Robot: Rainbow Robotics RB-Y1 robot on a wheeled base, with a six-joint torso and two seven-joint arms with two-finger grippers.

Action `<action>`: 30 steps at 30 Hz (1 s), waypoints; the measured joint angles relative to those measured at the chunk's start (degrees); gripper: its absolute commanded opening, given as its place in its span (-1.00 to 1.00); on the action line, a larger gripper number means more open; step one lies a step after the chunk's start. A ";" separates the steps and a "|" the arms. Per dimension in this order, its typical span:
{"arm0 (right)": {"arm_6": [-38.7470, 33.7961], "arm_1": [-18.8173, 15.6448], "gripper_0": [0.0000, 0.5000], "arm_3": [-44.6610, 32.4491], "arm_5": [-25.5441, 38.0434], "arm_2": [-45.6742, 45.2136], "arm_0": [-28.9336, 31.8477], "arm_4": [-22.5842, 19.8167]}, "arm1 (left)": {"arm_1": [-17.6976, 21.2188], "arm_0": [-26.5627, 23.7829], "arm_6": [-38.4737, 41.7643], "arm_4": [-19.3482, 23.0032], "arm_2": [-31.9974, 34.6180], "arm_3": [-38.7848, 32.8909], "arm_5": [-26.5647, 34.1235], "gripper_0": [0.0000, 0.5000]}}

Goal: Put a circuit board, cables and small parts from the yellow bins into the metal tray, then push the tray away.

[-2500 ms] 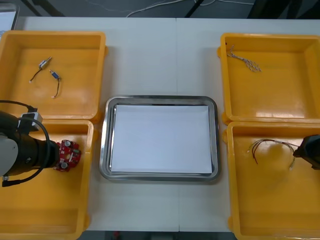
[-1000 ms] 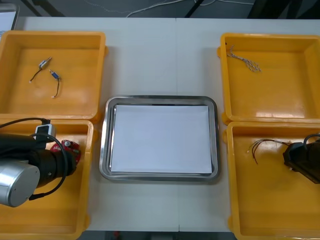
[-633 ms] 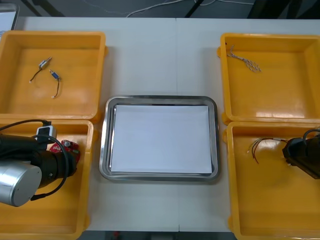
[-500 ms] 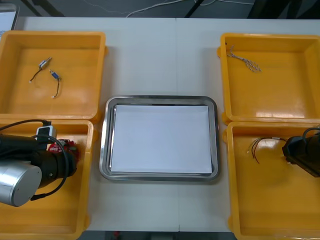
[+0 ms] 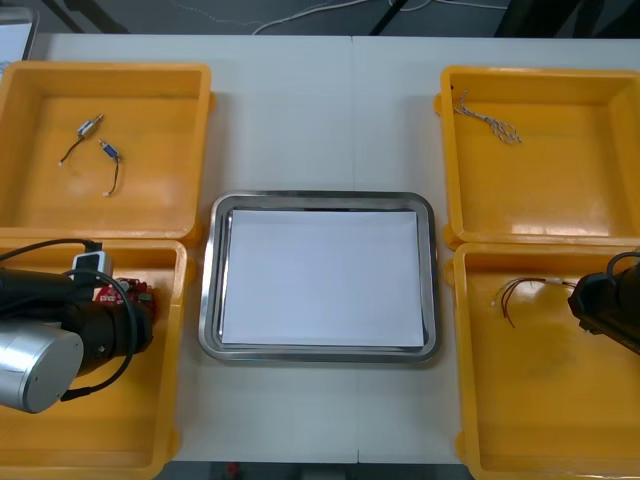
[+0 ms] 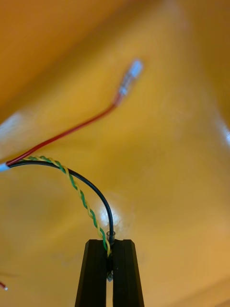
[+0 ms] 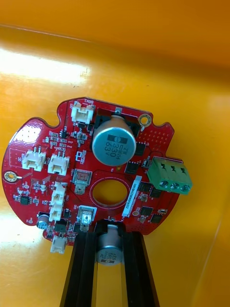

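My left arm (image 5: 50,340) hides most of the circuit board (image 5: 122,292); my left tool (image 7: 109,229) clamps a capacitor at its edge. My right tool (image 6: 109,247) pinches the cables (image 6: 81,193).

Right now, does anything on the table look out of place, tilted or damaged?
Nothing stands out. The metal tray lies flat and square on the table. The left gripper is shut on the red circuit board in the near left bin, the right gripper on cables in the near right bin.
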 measured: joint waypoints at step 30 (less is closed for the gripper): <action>-0.01 0.80 -1.00 -22.34 1.70 -9.58 21.28 -1.01 | 4.70 8.10 -15.09 8.86 10.55 0.10 -2.22 -1.00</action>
